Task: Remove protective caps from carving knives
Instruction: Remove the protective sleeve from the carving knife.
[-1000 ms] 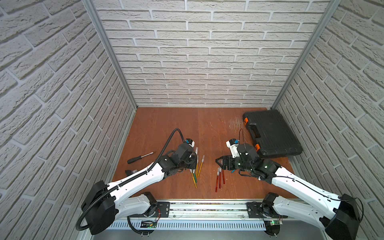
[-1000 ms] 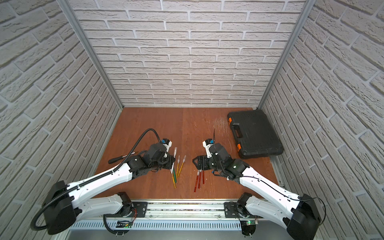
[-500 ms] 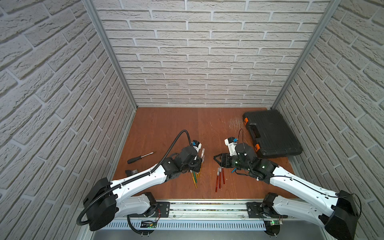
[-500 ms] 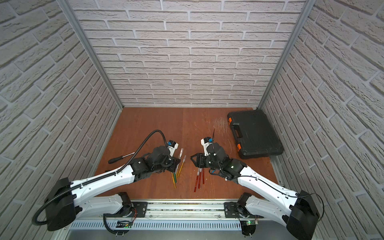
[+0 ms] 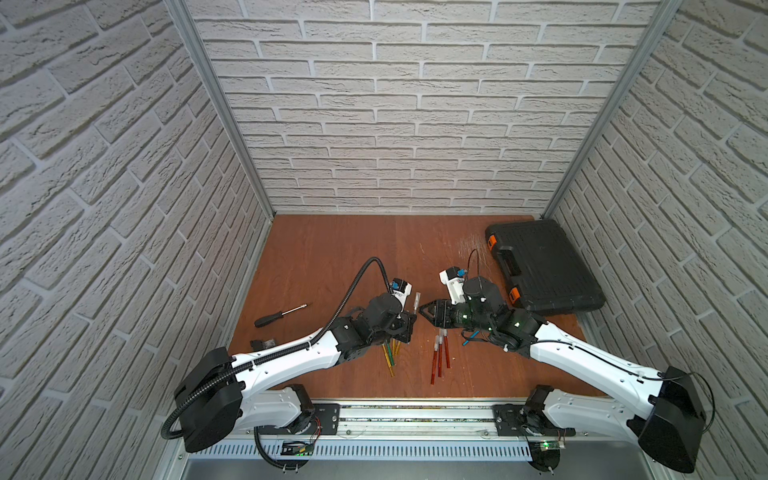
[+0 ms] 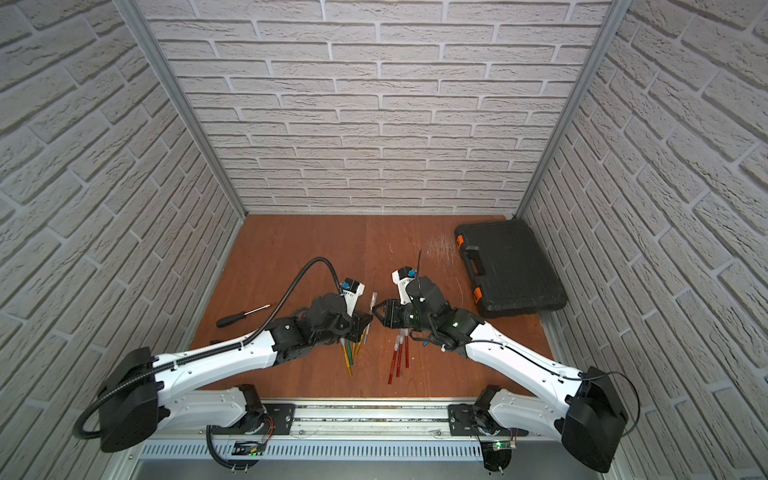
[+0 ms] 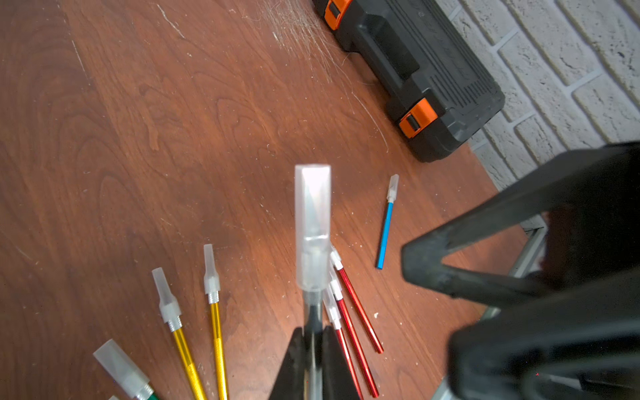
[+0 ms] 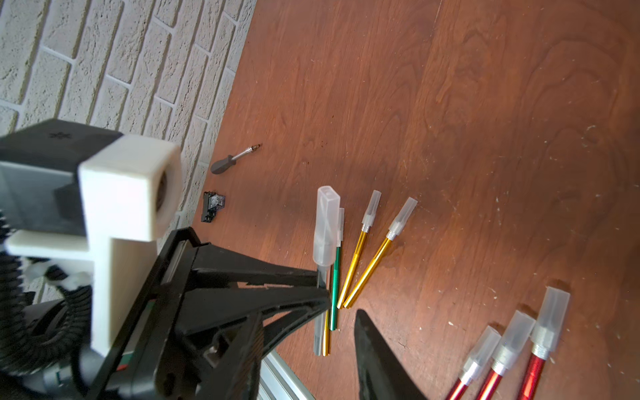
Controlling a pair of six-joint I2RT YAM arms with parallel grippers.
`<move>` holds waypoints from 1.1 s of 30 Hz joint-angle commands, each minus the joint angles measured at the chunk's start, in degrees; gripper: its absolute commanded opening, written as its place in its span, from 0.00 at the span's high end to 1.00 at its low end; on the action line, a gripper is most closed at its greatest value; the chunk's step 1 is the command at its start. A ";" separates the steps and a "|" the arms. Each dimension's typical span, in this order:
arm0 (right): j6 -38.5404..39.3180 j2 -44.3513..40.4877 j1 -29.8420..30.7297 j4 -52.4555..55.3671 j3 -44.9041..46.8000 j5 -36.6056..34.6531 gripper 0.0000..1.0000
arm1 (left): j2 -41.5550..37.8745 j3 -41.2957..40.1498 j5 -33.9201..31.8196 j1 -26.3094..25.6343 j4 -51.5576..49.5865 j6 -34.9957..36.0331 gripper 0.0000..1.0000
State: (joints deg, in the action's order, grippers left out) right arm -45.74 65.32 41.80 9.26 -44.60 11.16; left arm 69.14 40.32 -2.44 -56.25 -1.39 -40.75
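Brown wood-grain tabletop [image 5: 332, 249] between white brick walls, with two white-and-black robot arms reaching in to its middle. The left gripper [image 7: 313, 332] is clamped tight on the slim silver-handled carving knife [image 8: 317, 334], holding it off the table. Its translucent whitish plastic protective cap [image 7: 312, 225] is on the blade end, sticking out past the fingertips. The right gripper [image 5: 423, 309] sits just beside that cap, its jaws partly apart with nothing between them; it is not touching the cap. Under the grippers, capped knives lie on the wood: a fan of gold and green-handled knives [image 8: 360, 263] under the left arm, three red-handled knives [image 5: 439, 357] side by side, and one blue-handled knife [image 7: 385, 232] apart from them. A black-handled screwdriver [image 5: 282, 316] lies near the left wall. A closed black plastic tool case with orange latches [image 5: 544, 266] sits by the right wall.
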 commanded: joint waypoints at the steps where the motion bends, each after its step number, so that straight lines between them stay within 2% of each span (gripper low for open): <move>1: -0.54 1.00 -0.25 -4.67 -1.41 1.99 0.58 | -1.47 -0.84 1.16 -0.27 4.11 -0.27 0.89; 16: -0.85 2.23 -3.63 -6.11 -2.26 2.65 0.65 | -1.73 -1.19 3.31 -0.26 5.25 0.22 0.90; 33: -0.96 5.17 -5.13 -7.73 -3.04 4.55 0.79 | -2.19 -0.94 4.19 -0.15 5.72 0.58 0.91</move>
State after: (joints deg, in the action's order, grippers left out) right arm -46.61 70.67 36.99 4.45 -46.63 15.29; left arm 68.18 39.38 1.17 -56.31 1.65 -40.69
